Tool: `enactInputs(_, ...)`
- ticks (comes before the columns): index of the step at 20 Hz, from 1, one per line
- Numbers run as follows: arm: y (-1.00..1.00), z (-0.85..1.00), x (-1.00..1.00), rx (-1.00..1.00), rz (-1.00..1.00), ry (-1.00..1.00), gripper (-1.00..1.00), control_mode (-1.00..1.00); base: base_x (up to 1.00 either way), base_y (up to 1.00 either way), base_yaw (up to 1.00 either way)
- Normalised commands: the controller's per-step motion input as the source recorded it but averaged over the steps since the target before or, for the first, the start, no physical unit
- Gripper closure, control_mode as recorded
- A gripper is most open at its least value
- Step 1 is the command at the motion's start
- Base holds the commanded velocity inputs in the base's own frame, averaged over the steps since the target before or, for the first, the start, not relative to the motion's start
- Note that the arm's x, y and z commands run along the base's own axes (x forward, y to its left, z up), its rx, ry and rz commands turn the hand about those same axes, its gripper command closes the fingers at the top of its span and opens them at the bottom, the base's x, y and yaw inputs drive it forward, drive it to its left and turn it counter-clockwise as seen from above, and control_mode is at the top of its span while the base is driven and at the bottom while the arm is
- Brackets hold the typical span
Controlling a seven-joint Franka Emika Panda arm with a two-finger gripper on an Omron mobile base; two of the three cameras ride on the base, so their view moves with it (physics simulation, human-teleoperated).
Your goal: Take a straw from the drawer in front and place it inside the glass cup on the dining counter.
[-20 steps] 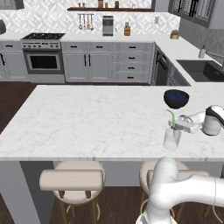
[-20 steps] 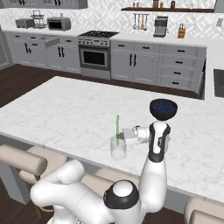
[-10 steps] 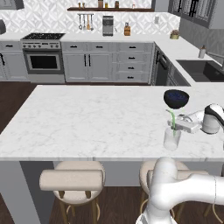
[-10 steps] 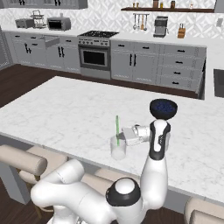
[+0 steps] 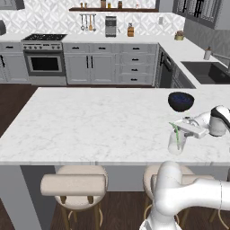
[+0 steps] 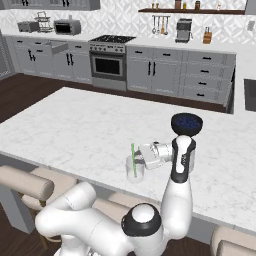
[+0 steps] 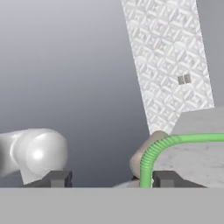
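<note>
The glass cup (image 5: 176, 143) (image 6: 135, 170) stands near the front edge of the dining counter (image 5: 90, 121) (image 6: 75, 125). The light-green straw (image 5: 176, 134) (image 6: 133, 156) stands in it, its bent top leaning over the rim. My gripper (image 5: 182, 126) (image 6: 142, 156) lies level just above the cup, beside the straw's top. In the hand view its fingertips (image 7: 168, 178) stand wide apart, open, and the straw (image 7: 175, 141) curves past the right one. Far back on the left, a grey drawer (image 6: 58, 48) juts out open.
A dark blue bowl (image 5: 181, 100) (image 6: 186, 122) sits on the counter just behind the cup. Padded stools (image 5: 74, 184) (image 6: 25, 182) stand under the counter's near edge. Stove and grey cabinets (image 5: 112, 67) line the far wall.
The jaws have opened and the straw has slid lower into the cup. The arm has shifted slightly and the gripper has turned; the cup has stayed where it was.
</note>
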Motion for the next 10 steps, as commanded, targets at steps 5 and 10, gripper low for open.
enactInputs(5, 0.0, -0.05, -0.22, 0.0, 0.02, -0.07, -1.0, -1.0, 0.0, 0.0, 0.0)
enactInputs(10, 0.0, 0.0, -0.12, 0.0, 0.0, -0.04, -1.0, -1.0, 0.0, 0.0, 0.0)
